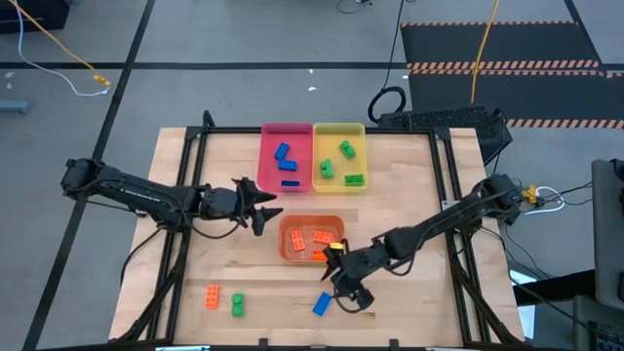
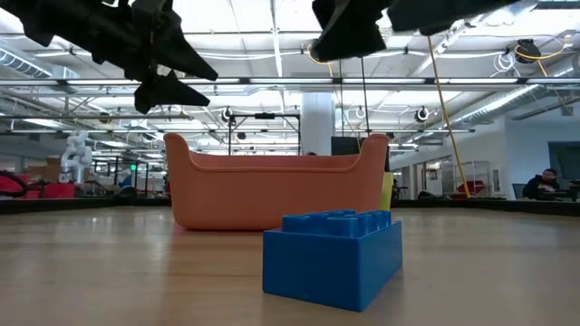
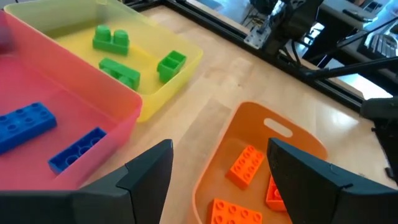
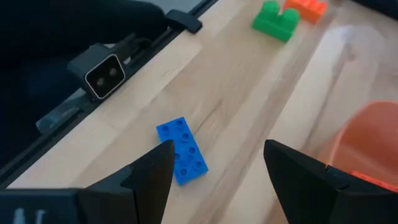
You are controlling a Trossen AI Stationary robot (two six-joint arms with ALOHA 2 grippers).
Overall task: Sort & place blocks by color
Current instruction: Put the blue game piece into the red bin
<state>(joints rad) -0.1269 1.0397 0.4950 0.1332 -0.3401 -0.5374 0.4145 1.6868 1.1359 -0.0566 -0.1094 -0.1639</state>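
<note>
Blue block (image 1: 321, 304) under right gripper (image 1: 348, 292), empty, apart; left gripper (image 1: 265, 209) apart.

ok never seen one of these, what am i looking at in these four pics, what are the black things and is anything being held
It is a robot with two dark arms working at a wooden table. One picture looks straight down from above, one sits at table height, and two come from cameras on the arms' wrists.

The left hand hangs open and empty beside the orange tray, which holds orange blocks. The right hand is also open and empty, hovering close to a loose blue block; that is the big blue block in the table-height view.

Behind stand a pink tray with blue blocks and a yellow tray with green blocks. An orange block and a green block still lie loose on the table.
</note>
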